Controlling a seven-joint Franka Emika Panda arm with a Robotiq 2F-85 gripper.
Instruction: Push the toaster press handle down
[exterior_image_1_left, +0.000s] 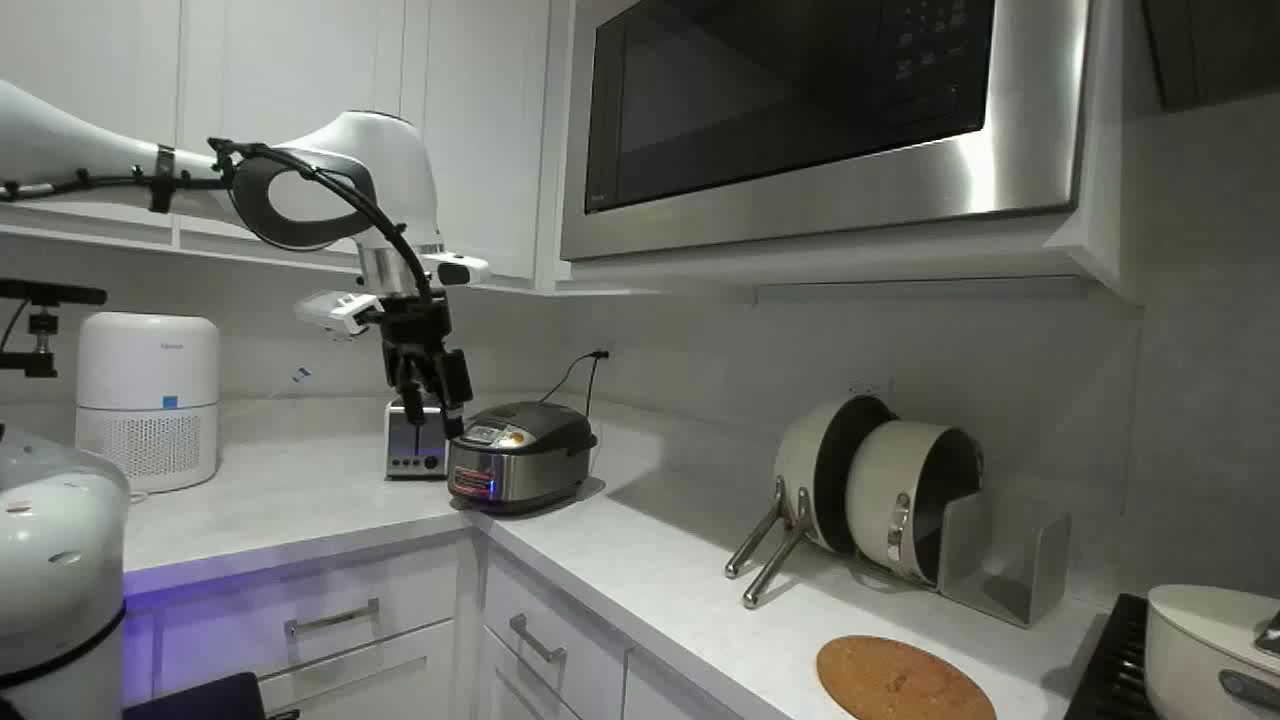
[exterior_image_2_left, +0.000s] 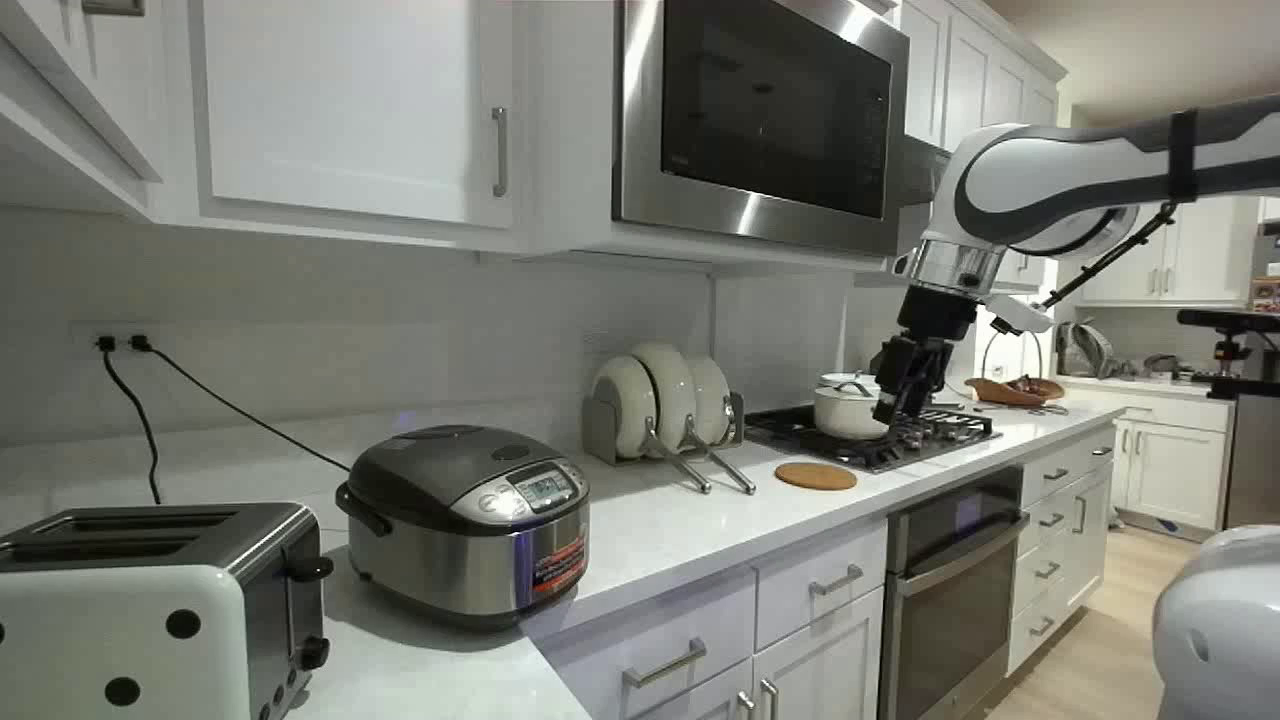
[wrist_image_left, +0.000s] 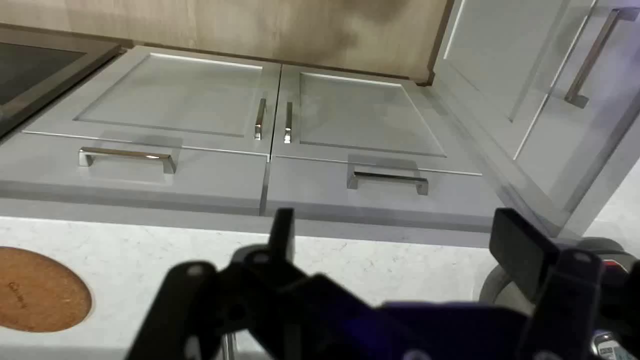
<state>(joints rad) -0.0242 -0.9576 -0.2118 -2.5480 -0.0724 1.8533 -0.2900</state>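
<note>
White and faintly veined, the bench (exterior_image_1_left: 300, 500) turns a corner in an exterior view, and the job waits near that bend. My arm (exterior_image_1_left: 400, 165) comes in from the left there and bends down over the scene, short of the work as I judge it. Next in size is the round steel cooker (exterior_image_2_left: 460, 570), sitting upright near the corner; I would steer wide of it. The toaster (exterior_image_2_left: 150, 600) stands upright on the bench just beside the cooker, to its left in both exterior views. My end effector (wrist_image_left: 398, 234) has its fingers (wrist_image_left: 522, 250) spread wide, holding nothing, with bench and a drawer front (wrist_image_left: 320, 185) showing through the gap in the wrist view. It overlaps the toaster in an exterior view, but I take that for line of sight only: the two are well apart. Smallest of what matters is the press handle (exterior_image_2_left: 309, 569), black and high on the toaster's front, above a knob (exterior_image_2_left: 314, 653). It looks raised, so I count the press as not yet done. What remains, in my judgement, is everything: bring the arm across, settle a fingertip over the handle, then push straight down. Drawing the fingers together first might steady that.
</note>
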